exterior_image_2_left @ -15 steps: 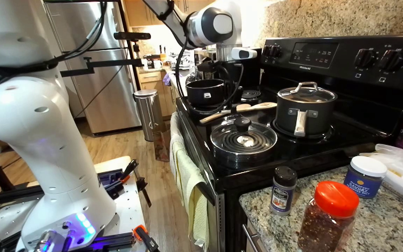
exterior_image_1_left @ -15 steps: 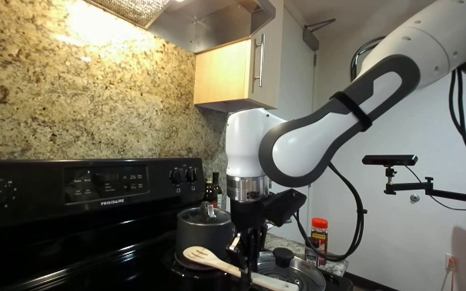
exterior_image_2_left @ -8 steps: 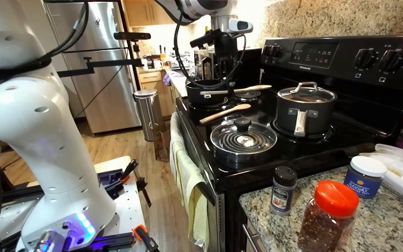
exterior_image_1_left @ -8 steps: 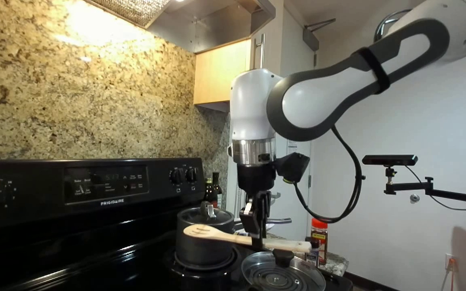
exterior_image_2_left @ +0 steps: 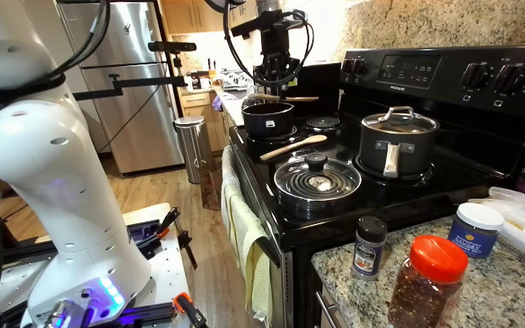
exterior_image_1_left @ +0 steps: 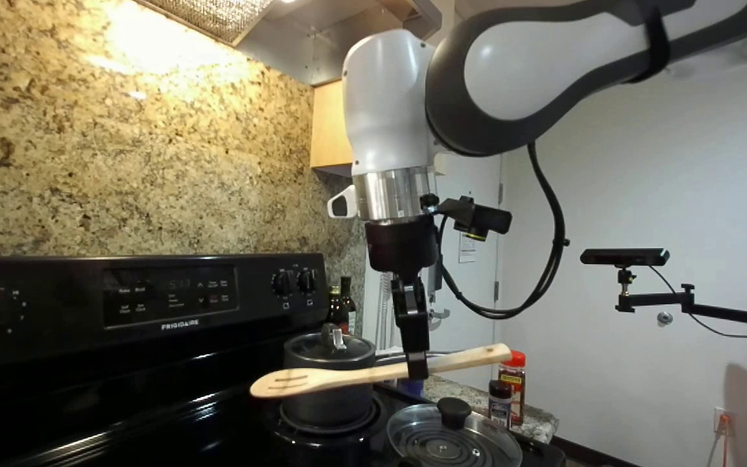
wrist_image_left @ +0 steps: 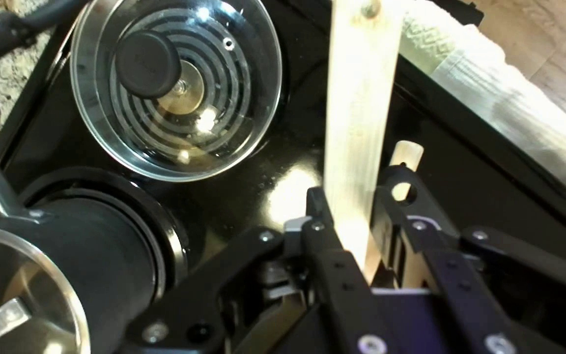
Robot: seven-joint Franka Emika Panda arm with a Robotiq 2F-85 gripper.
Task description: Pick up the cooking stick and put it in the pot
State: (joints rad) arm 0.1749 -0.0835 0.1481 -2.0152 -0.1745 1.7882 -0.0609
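Note:
The cooking stick, a pale slotted wooden spatula [exterior_image_1_left: 296, 381], is in the air, its handle between my fingers. My gripper [exterior_image_1_left: 417, 368] is shut on the handle. In the wrist view the gripper [wrist_image_left: 352, 209] has a finger on each side of the handle [wrist_image_left: 360, 98]. The pot, a dark grey saucepan [exterior_image_1_left: 328, 395] with a silvery handle [exterior_image_2_left: 392, 159], wears a glass lid [exterior_image_2_left: 400, 122] and stands on a burner. In an exterior view the stick [exterior_image_2_left: 306, 99] appears above and beyond an open black pot [exterior_image_2_left: 268, 122]; the distance between them is unclear.
A second wooden spoon [exterior_image_2_left: 295, 147] lies on the stove [exterior_image_2_left: 335, 141]. A knobbed glass lid [exterior_image_2_left: 317, 187] lies over a front burner. A red-capped jar [exterior_image_2_left: 428, 282] and a black-capped shaker [exterior_image_2_left: 368, 248] stand on the counter. A towel [exterior_image_2_left: 244, 228] hangs on the oven.
My gripper has risen with the cooking stick in it, away from the stove top. The stick has turned, and its slotted end now hangs lower than the handle end. Pots and lids have not moved.

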